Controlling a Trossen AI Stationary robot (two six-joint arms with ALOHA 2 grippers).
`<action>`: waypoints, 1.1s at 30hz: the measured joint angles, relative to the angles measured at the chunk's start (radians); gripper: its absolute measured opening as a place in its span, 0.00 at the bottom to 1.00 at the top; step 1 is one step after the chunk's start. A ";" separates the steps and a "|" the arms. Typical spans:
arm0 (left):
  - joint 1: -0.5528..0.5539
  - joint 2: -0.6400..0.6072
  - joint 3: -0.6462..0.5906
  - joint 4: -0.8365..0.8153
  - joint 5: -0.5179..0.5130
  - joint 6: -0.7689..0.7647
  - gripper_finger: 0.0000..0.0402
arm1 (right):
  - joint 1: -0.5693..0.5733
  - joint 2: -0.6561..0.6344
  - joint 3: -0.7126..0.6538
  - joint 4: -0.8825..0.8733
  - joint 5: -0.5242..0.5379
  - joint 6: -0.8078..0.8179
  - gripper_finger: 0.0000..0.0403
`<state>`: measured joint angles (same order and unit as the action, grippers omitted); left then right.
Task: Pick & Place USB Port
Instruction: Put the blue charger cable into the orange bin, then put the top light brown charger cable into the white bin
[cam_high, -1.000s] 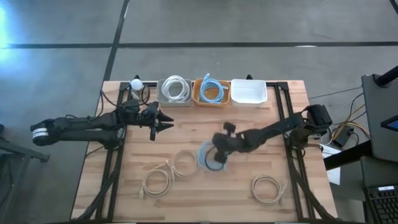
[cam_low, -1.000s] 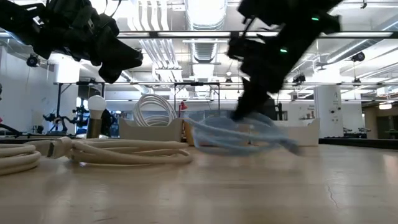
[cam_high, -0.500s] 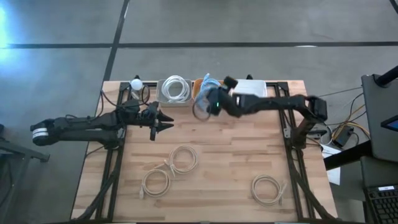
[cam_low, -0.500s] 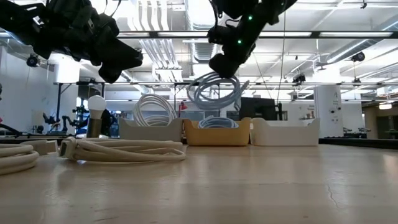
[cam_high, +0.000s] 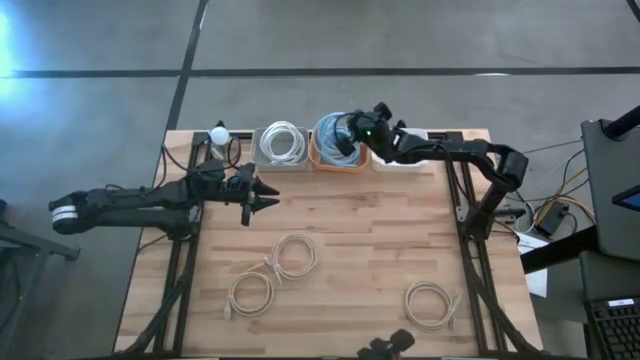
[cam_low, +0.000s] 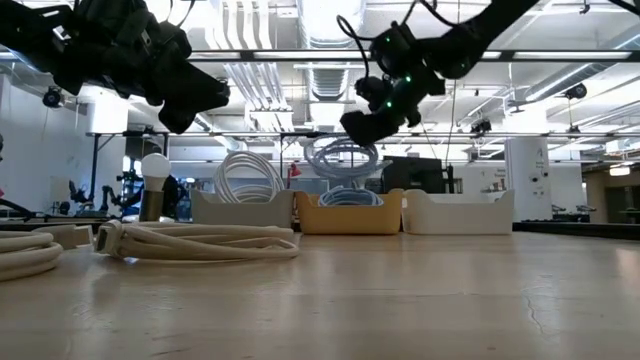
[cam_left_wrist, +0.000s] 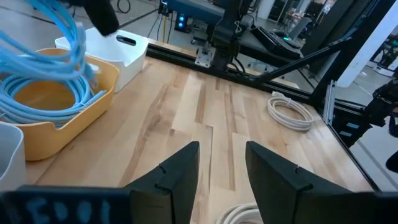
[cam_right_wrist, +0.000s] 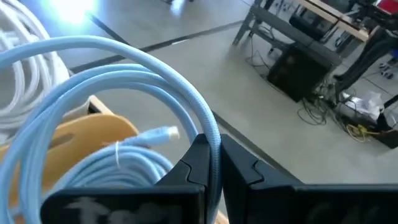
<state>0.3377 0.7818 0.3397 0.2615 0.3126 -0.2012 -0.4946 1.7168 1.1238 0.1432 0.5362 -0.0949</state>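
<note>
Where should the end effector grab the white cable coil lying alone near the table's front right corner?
Take the white cable coil across one side of its bundled loop, coming straight down from above: it lies flat on the table, apart from the other coils, so any side looks reachable.

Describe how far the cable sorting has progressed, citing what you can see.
Done: one white coil and one blue coil sit in bins. In hand: the right gripper holds a blue cable above the yellow bin. Left: three white coils on the table; left gripper open.
</note>
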 joint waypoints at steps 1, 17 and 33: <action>0.000 0.000 0.000 0.000 0.000 0.001 0.39 | 0.000 0.000 -0.020 0.025 0.007 -0.017 0.03; 0.000 0.000 0.000 0.007 -0.024 0.019 0.39 | -0.050 0.001 -0.195 0.216 0.069 -0.056 0.18; 0.000 0.000 0.000 0.016 -0.024 0.020 0.39 | 0.014 0.001 -0.197 0.205 -0.018 0.007 0.36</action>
<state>0.3378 0.7818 0.3397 0.2771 0.2886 -0.1810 -0.4802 1.7180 0.9272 0.3478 0.5182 -0.0882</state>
